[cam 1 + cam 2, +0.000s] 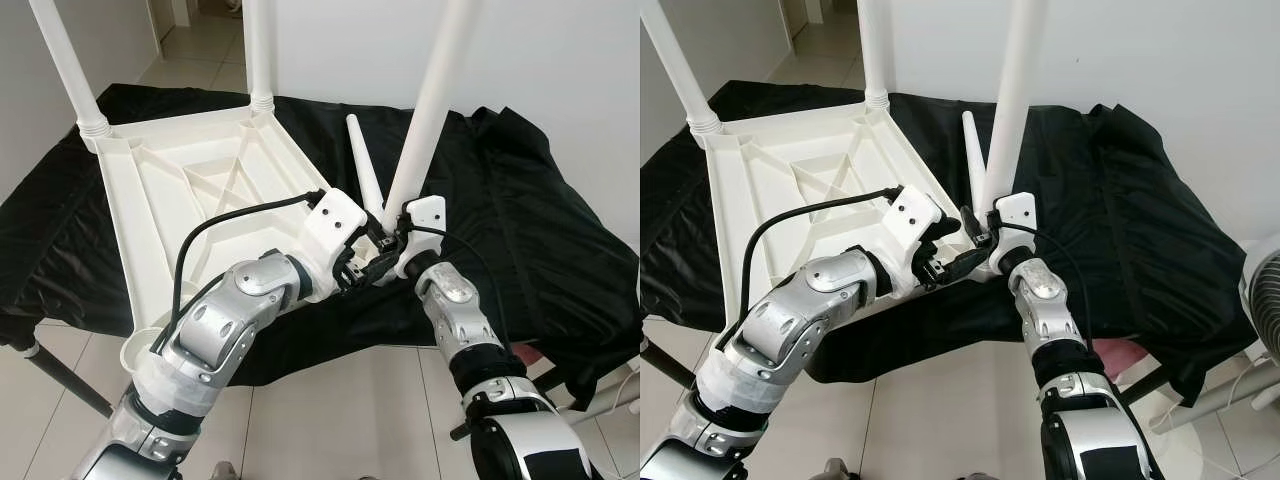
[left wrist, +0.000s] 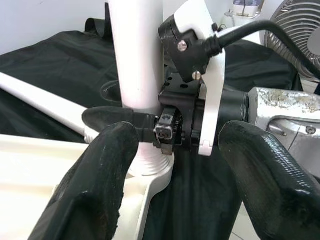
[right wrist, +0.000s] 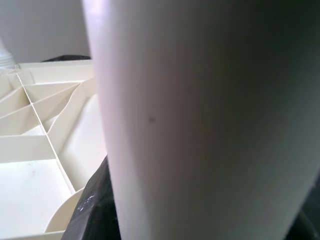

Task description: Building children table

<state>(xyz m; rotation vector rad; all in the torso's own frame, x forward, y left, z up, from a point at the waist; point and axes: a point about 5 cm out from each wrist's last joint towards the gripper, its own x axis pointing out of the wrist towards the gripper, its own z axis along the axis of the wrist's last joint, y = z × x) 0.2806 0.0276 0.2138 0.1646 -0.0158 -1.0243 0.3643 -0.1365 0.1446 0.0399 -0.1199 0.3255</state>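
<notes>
A smooth white plastic table (image 1: pixel 190 190), ribbed underneath, lies upside down on a black cloth (image 1: pixel 520 210). The right tool (image 1: pixel 385 243) is clenched around a round, tapering leg (image 1: pixel 425 110) at its socket by the near corner. The left tool (image 2: pixel 175 165), fingers spread, sits just beside that joint. Another leg (image 1: pixel 362 170) lies loose beyond them.

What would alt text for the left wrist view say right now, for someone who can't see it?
The right hand grips a white plastic table leg just above its corner socket on the upturned white plastic tabletop. The left hand's two black fingers stand open in the foreground on either side of that joint. Black cloth lies behind, with another white leg lying on it.
</notes>
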